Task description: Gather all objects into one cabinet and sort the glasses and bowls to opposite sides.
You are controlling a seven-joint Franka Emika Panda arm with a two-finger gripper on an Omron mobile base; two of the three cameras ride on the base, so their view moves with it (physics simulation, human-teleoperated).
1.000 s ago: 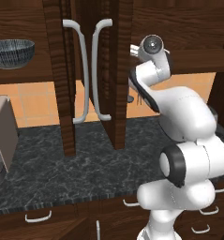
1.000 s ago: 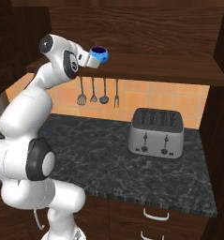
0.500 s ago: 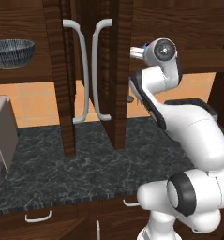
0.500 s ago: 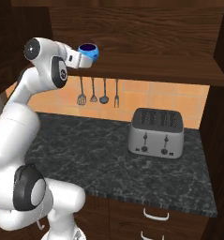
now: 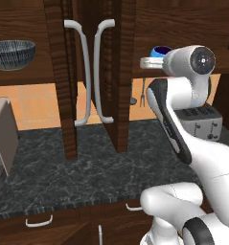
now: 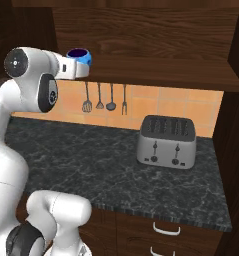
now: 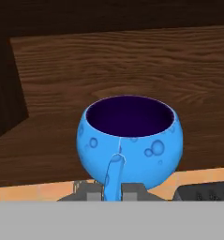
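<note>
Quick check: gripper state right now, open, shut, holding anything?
Gripper: shut on the handle of a small blue mug, carried upright up by the cabinet shelf.

A blue mug (image 5: 160, 51) sits at the gripper (image 5: 152, 61), held at shelf height. Left of the hand stand two open cabinet doors (image 5: 87, 76); far left rests a striped bowl (image 5: 11, 54). A toaster (image 5: 201, 119) lies below.
</note>
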